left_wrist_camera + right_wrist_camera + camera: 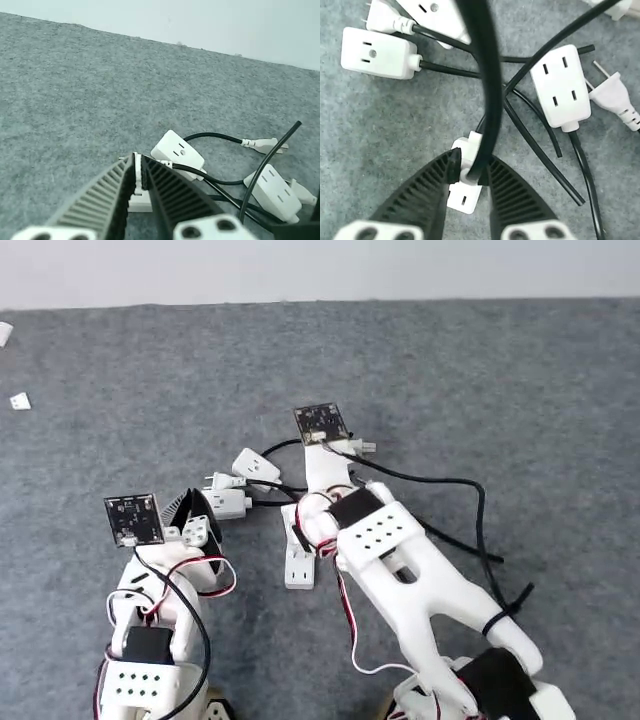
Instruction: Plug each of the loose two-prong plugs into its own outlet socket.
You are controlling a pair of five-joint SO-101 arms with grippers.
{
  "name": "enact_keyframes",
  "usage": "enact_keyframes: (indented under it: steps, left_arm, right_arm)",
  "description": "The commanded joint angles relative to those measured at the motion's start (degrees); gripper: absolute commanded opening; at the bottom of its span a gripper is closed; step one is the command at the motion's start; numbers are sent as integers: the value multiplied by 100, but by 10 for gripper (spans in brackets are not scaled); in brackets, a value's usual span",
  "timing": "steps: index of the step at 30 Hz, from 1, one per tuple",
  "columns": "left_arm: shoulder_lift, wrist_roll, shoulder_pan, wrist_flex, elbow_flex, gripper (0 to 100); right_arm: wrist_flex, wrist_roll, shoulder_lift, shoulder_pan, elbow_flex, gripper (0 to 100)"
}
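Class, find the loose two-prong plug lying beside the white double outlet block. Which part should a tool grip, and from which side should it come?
Grip the two-prong plug across the sides of its white body, behind the prongs, probably from above. It lies flat on the carpet with its prongs bare and pointing away from its cord, so they stay free.

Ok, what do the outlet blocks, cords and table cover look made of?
Outlet blocks: white hard plastic, smooth, slightly glossy, moulded edges. Cords: black flexible rubber or vinyl sheath, faint sheen, bending freely. Table cover: grey felt or low carpet, likely, matte fuzzy texture.
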Motion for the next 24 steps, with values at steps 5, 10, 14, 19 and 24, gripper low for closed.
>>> enact_keyframes:
  steps: [5, 10, 14, 19, 24]
  left_arm:
    - [-70, 35, -44, 0, -48, 13]
    - [-70, 35, -44, 0, -48, 13]
    - [-70, 35, -44, 0, -48, 13]
    - [-70, 35, -44, 0, -48, 13]
    - [-70, 26, -53, 0, -22, 13]
  right_arm:
    - [-593, 484, -13, -470, 615, 8]
    - [-804, 818, -13, -453, 993, 8]
    - [-822, 1099, 13, -409, 1073, 8]
    - [-734, 1143, 365, -470, 853, 9]
    - [-365, 1108, 708, -523, 466, 35]
